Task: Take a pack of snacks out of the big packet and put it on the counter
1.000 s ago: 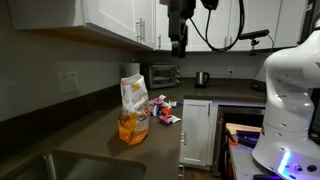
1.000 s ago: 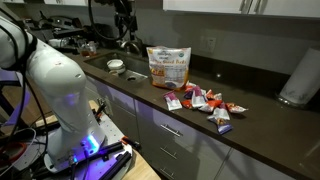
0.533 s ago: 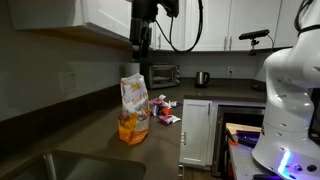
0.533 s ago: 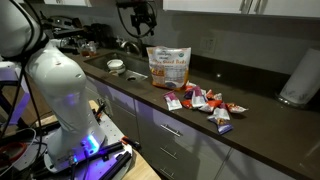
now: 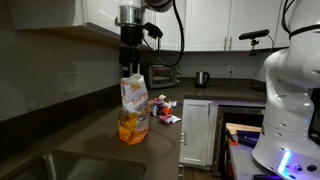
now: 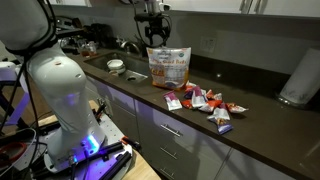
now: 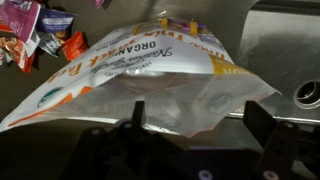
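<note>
The big packet [image 5: 133,108] stands upright on the dark counter [image 5: 165,150], white and red on top with orange contents below; it also shows in an exterior view [image 6: 168,67]. My gripper [image 5: 130,62] hangs just above its top, also seen in an exterior view [image 6: 157,36]. In the wrist view the gripper [image 7: 198,120] is open and empty, and its two fingers are over the packet's open mouth [image 7: 150,80]. Several small red-and-white snack packs [image 6: 205,101] lie on the counter [image 6: 265,135] beside the packet; they also appear in the wrist view [image 7: 35,35].
A steel sink [image 5: 70,165] is set into the counter near the packet. A toaster oven [image 5: 165,75] and a kettle [image 5: 201,78] stand at the back. White upper cabinets [image 5: 105,20] hang close above. A paper towel roll [image 6: 297,78] stands on the counter and a bowl [image 6: 116,66] sits in the sink.
The arm has swung across towards the big packet and lowered; the gripper now hangs right over the packet's top. The packet and small packs have not moved.
</note>
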Controlling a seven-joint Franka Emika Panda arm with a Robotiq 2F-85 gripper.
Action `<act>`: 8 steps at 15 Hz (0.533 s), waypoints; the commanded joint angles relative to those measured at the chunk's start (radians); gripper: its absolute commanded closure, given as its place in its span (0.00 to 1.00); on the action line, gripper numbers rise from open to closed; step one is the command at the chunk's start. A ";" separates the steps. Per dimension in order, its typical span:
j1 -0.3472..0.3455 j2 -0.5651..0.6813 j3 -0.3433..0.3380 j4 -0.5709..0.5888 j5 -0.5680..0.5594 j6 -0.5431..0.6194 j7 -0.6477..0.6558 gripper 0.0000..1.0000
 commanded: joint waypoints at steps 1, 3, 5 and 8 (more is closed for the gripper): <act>-0.006 0.028 -0.013 0.036 -0.081 -0.012 0.024 0.00; -0.006 0.035 -0.021 0.035 -0.103 -0.008 0.028 0.00; -0.006 0.044 -0.028 0.030 -0.107 -0.006 0.027 0.00; -0.004 0.072 -0.034 0.022 -0.094 0.008 0.017 0.00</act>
